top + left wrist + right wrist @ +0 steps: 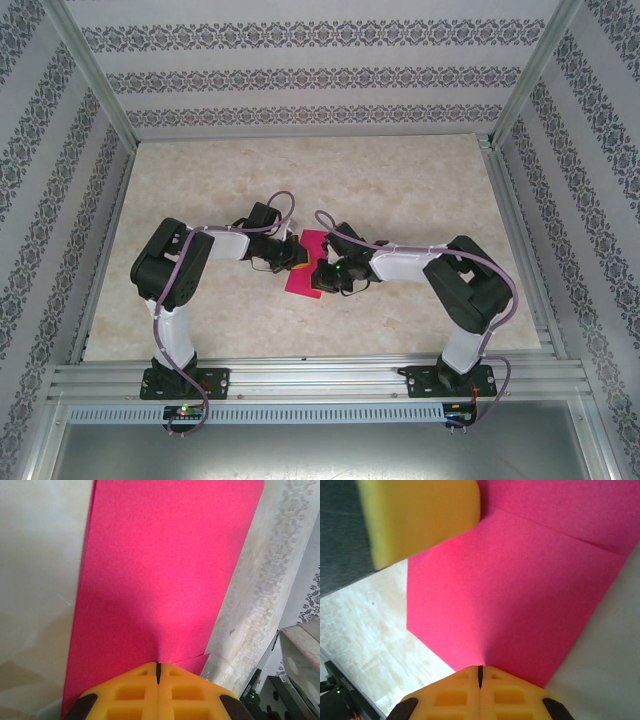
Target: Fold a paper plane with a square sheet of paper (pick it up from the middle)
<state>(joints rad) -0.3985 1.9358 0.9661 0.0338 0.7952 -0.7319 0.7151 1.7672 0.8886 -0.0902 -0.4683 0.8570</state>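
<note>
The square sheet of paper (301, 277) is magenta-pink and sits at the middle of the table between my two grippers. In the left wrist view the paper (160, 570) stretches away as a tall panel with a second layer peeking out at its lower right. My left gripper (158, 665) is shut on its near edge. In the right wrist view the paper (520, 590) shows a crease line across its upper part, and my right gripper (480, 670) is shut on its near edge. The left gripper's yellow finger (420, 515) shows at the top left there. From above, the left gripper (291, 258) and right gripper (327, 273) face each other.
The marbled tabletop (400, 180) extends behind and to both sides of the arms. Patterned walls with metal posts enclose it. An aluminium rail (320, 380) carrying both arm bases runs along the near edge.
</note>
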